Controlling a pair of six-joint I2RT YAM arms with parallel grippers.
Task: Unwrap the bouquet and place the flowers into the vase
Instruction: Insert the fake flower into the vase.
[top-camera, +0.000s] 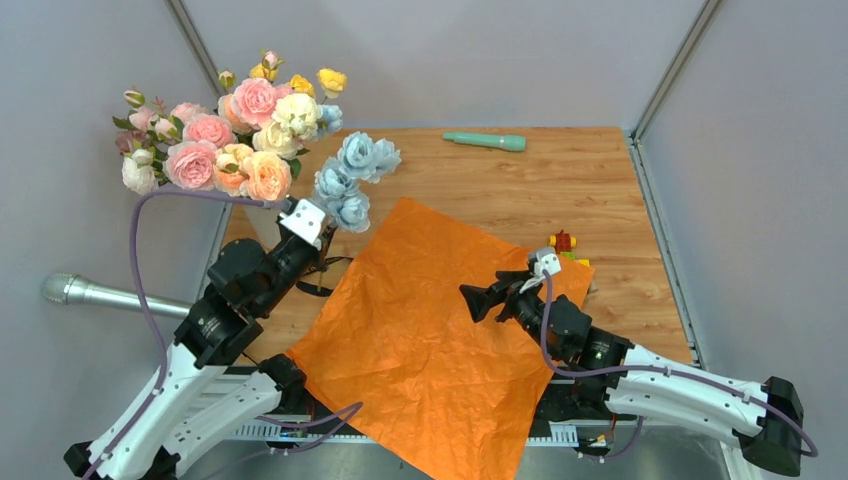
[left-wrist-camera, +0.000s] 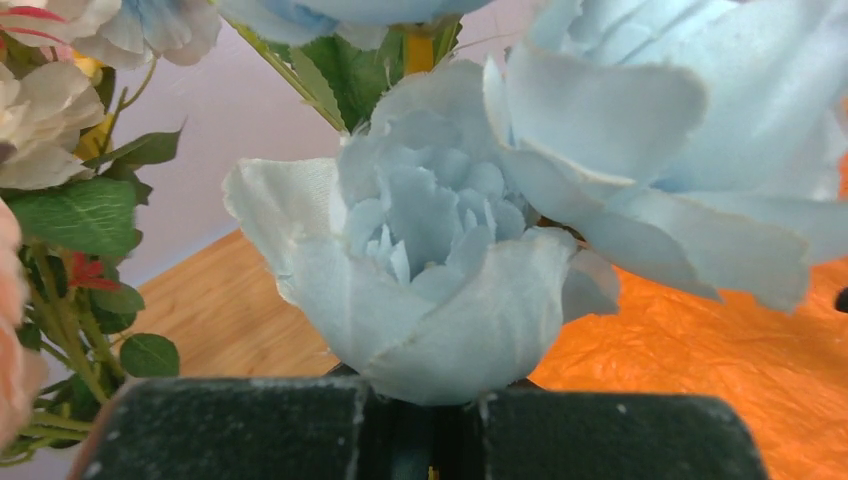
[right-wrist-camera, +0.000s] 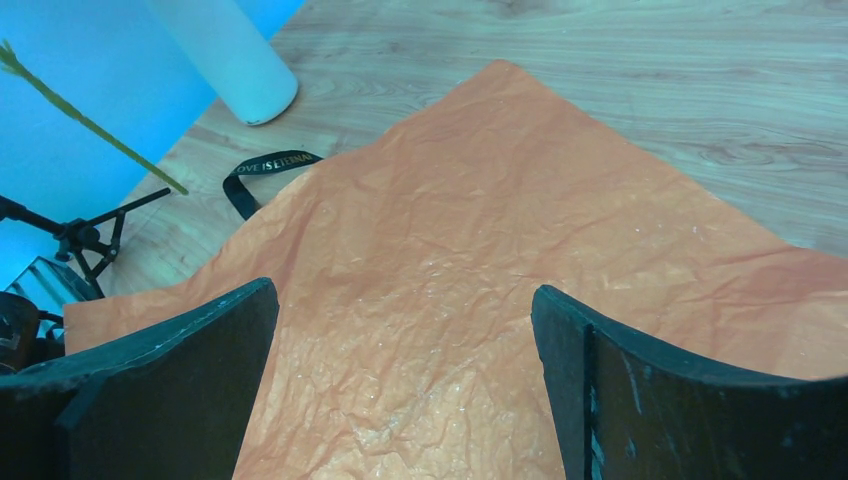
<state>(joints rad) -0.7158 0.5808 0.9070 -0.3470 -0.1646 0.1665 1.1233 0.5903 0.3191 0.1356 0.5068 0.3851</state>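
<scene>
The flowers (top-camera: 235, 135), pink, peach, white and yellow, stand in the vase; a pale blue spray hangs in the air over the table's far left corner. My left gripper (left-wrist-camera: 425, 435) is shut on its stem just below a pale blue bloom (left-wrist-camera: 430, 270). The orange paper (top-camera: 430, 330) lies unfolded and flat in the middle of the table. My right gripper (top-camera: 472, 303) hovers open over it with nothing between its fingers (right-wrist-camera: 190, 370). The vase (right-wrist-camera: 230, 55), an off-white cylinder, stands on the wood beyond the paper's left corner; the top view shows only part of it. The black strap (right-wrist-camera: 262, 168) lies loose beside it.
A teal stick (top-camera: 485, 141) lies at the table's far edge. Small toy blocks (top-camera: 563, 241) sit by the paper's right corner. A grey metal tube (top-camera: 100, 293) juts in from the left wall. Grey walls close off the left, right and back sides.
</scene>
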